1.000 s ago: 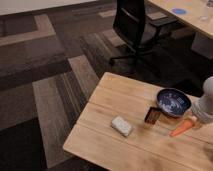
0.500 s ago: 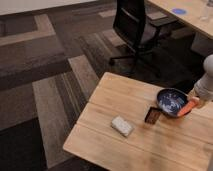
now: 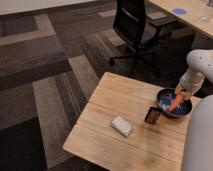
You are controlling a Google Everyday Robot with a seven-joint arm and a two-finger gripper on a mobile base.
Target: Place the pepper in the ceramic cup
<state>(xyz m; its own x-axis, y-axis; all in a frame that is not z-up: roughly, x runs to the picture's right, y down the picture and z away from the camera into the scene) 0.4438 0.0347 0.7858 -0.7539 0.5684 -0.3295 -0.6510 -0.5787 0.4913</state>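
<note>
The pepper (image 3: 176,102) is held over the ceramic cup (image 3: 166,109) on the wooden surface (image 3: 125,105). The hand (image 3: 180,92) is right above the cup, gripping the pepper's top end. A little brown box (image 3: 152,115) stands beside the cup.

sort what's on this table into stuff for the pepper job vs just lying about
For the job: pepper, over the blue cup; hand at the pepper's top end, above the cup.

Lying about: brown box beside the cup; whitish block; office chair behind the table.

Office: swivel chair (image 3: 134,27), carpet tiles (image 3: 45,75), desks (image 3: 187,12).
</note>
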